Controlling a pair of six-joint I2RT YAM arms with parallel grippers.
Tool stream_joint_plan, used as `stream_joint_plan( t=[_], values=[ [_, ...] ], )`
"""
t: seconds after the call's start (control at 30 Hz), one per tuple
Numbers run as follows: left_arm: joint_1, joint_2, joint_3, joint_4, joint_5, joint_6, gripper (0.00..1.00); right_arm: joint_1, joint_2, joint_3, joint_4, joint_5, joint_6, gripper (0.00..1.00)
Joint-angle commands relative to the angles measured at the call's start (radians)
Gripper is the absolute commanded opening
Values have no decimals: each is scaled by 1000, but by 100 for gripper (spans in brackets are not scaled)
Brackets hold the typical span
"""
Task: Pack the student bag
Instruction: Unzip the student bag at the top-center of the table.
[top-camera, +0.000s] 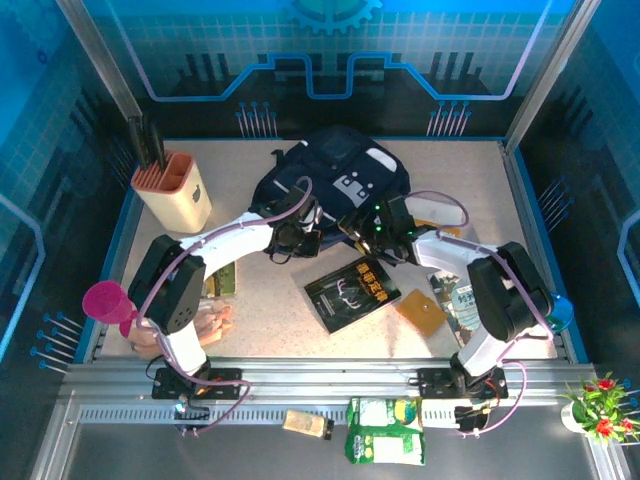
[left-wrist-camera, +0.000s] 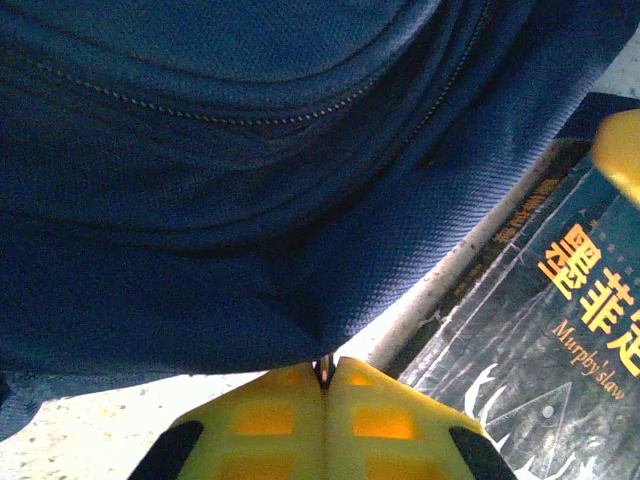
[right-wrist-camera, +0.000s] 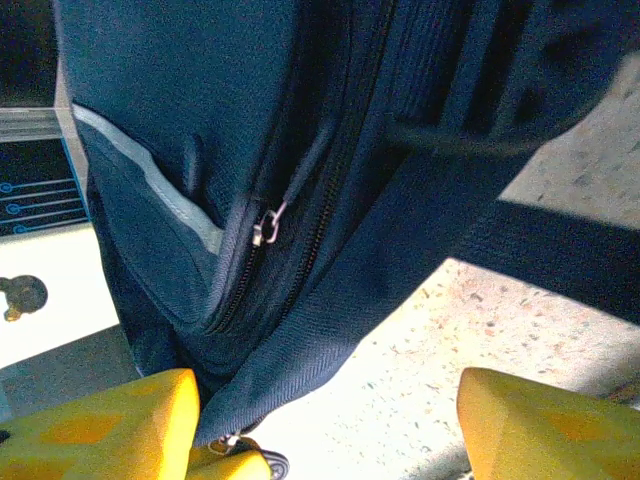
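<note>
Left gripper (left-wrist-camera: 326, 368), jaws together, pinches the hem of the large dark navy fabric backpack (top-camera: 335, 165), which lies far-middle on the worktop (top-camera: 270, 330). Right gripper (right-wrist-camera: 330, 410) stands apart near the small metal zipper pull (right-wrist-camera: 265, 228). Likely next: to catch it and open the bag.

top external: looked down from high at the near side, far off, whole table (top-camera: 290, 335) in shot
left wrist: jammed close, student bag (left-wrist-camera: 200, 180) just beyond left claw (left-wrist-camera: 325, 368)
right wrist: same deal past right claw (right-wrist-camera: 325, 420)
shared: the bag

Left fingers (left-wrist-camera: 265, 420) pressed together, right fingers (right-wrist-camera: 100, 425) apart, arms seemingly angled inward.
</note>
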Motion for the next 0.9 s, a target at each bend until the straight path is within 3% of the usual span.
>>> stream_joint_plan(
  t=[0.0,0.2,0.27,0.43,0.53,0.67,0.87],
  values=[
    [-15,17,40,-27,59,-10,0,21,79,48,32,10,52,70],
    [-15,23,52,-44,66,7,0,41,175,88,56,-20,60,62],
    [-12,29,64,-72,52,26,0,43,187,89,64,-16,53,54],
    [19,33,77,-156,24,83,0,37,187,109,5,61,-32,24],
    [49,32,69,-212,-27,120,0,34,179,131,-52,125,-102,15],
    [92,18,39,-256,-117,151,0,23,170,147,-86,179,-173,10],
    [128,3,22,-298,-248,142,0,-1,187,197,-88,164,-264,9]
  ],
)
